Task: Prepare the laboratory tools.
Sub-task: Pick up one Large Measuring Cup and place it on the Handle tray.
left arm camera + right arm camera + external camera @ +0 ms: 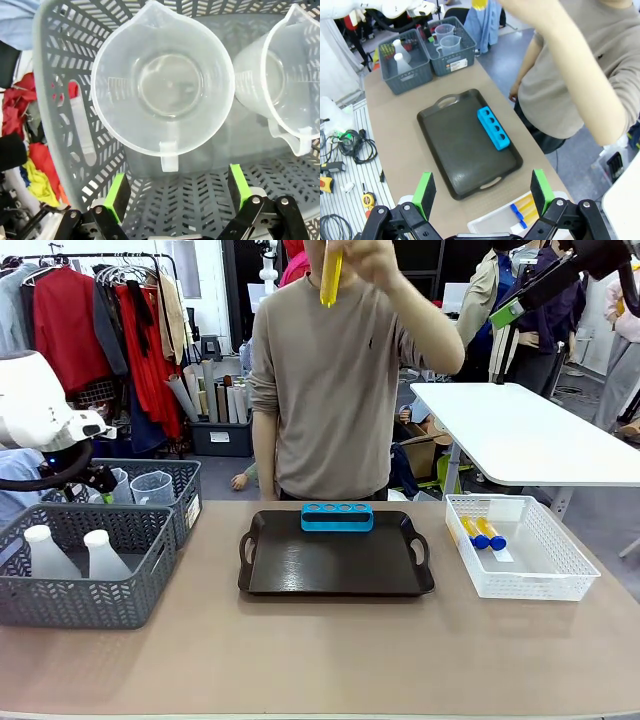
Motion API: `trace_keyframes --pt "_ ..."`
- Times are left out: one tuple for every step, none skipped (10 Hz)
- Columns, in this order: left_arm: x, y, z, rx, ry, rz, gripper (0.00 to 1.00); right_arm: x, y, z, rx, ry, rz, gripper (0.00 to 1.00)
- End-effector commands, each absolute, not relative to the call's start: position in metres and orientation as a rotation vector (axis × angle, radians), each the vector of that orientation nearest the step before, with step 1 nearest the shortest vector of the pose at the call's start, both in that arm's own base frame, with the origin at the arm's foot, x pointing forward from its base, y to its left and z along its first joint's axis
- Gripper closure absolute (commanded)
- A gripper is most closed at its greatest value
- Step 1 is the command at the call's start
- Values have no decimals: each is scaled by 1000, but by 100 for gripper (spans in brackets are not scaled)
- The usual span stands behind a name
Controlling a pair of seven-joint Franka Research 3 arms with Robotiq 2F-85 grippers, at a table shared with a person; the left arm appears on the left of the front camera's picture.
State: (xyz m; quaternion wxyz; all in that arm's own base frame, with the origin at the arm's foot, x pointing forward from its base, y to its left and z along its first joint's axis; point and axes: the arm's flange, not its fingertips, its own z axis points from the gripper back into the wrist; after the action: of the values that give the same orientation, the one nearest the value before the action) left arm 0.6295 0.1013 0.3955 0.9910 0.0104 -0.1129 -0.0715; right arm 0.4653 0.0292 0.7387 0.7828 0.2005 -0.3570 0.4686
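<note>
Your left gripper (179, 191) hangs wide open over the jug (162, 90), its handle at 6 o'clock toward the jaws, likely for grasping. Your right gripper (483, 192), open, hovers high to the right of the tray (335, 562); tubes (480, 533) lie at the tray's 3 o'clock.

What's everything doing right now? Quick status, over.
Left gripper open, poised over measuring jug in grey basket. Right gripper open, high above table. Person's hand holds yellow tube up; nothing blocking.
</note>
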Motion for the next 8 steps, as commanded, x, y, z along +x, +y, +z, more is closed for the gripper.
trace_keyframes --pt "630 104 390 18 -228 -132 0 464 30 739 430 -772 1016 0" --pt "631 104 385 13 -229 -136 0 464 30 739 430 -772 1016 0" --pt "633 105 383 4 -231 -137 0 464 30 739 430 -772 1016 0" --pt "634 109 383 8 -239 -158 11 464 30 739 430 -772 1016 0" --pt "636 110 383 13 -250 -148 30 464 30 739 430 -772 1016 0" --pt "637 110 384 12 -253 -149 50 464 30 739 430 -772 1016 0" --pt "638 112 384 12 -256 -153 70 464 30 739 430 -772 1016 0" --pt "638 112 384 12 -258 -155 90 464 30 739 430 -772 1016 0"
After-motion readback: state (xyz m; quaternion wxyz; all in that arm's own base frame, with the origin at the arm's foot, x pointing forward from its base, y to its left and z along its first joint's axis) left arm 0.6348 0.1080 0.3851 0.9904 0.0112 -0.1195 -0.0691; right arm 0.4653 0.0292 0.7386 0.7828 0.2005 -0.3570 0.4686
